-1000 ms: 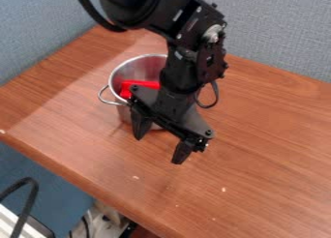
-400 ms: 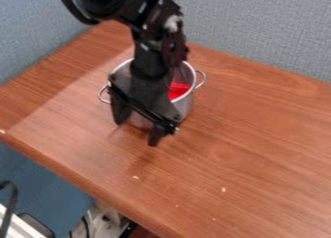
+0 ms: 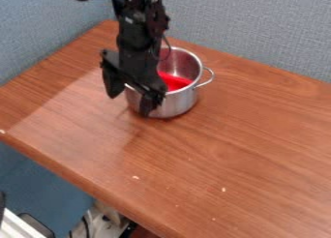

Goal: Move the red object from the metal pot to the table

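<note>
1. Camera view, surroundings: the metal pot (image 3: 173, 85) stands upright on the table (image 3: 233, 135), toward its far side. A blue-grey wall (image 3: 265, 29) rises just behind the far edge. The red object (image 3: 172, 79) lies inside the pot, partly hidden by the arm.
2. Camera view, obstruction: the black arm (image 3: 139, 24) comes down from the top of the view and covers the pot's left rim and wall.
3. Camera view, free room: bare wood lies to the right of the pot and in front of it; the near rounded edge runs diagonally, with the floor below it.
4. Camera view, pose: the gripper (image 3: 127, 87) points steeply down at the pot's left side, its jaws spread wide and holding nothing.
</note>
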Controlling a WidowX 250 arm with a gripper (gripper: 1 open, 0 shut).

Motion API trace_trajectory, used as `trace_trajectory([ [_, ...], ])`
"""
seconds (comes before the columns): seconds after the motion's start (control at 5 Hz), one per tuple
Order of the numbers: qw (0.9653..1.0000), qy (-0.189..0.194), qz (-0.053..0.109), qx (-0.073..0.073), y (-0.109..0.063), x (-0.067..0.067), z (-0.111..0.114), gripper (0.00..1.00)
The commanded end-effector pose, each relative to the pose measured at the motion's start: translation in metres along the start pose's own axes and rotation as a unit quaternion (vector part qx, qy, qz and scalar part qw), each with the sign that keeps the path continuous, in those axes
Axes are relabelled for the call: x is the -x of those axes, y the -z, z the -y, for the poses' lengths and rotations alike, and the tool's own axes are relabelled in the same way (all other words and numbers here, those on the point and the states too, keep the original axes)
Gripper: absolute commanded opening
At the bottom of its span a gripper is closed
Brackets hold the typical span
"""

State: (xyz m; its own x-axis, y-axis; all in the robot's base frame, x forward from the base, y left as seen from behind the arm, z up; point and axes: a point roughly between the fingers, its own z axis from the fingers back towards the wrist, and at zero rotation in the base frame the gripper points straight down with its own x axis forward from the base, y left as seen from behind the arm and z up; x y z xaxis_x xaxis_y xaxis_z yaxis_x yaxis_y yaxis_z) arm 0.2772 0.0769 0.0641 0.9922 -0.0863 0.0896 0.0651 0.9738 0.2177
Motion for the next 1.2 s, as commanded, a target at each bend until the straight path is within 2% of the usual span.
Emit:
trace_trajectory([
  [0.0, 0.9983, -0.057, 0.01, -0.005, -0.01, -0.008, -0.012, 1.0],
  [0.2, 0.9941, -0.109, 0.002, -0.002, -0.009, -0.01, -0.017, 1.0],
  [0.6, 0.9915, -0.129, 0.0, 0.018, -0.002, -0.019, -0.005, 1.0],
  [0.8, 0.9906, -0.134, 0.001, 0.024, 0.006, -0.032, -0.006, 1.0],
  [1.0, 0.9902, -0.137, 0.0, 0.026, 0.012, -0.04, -0.008, 0.0],
])
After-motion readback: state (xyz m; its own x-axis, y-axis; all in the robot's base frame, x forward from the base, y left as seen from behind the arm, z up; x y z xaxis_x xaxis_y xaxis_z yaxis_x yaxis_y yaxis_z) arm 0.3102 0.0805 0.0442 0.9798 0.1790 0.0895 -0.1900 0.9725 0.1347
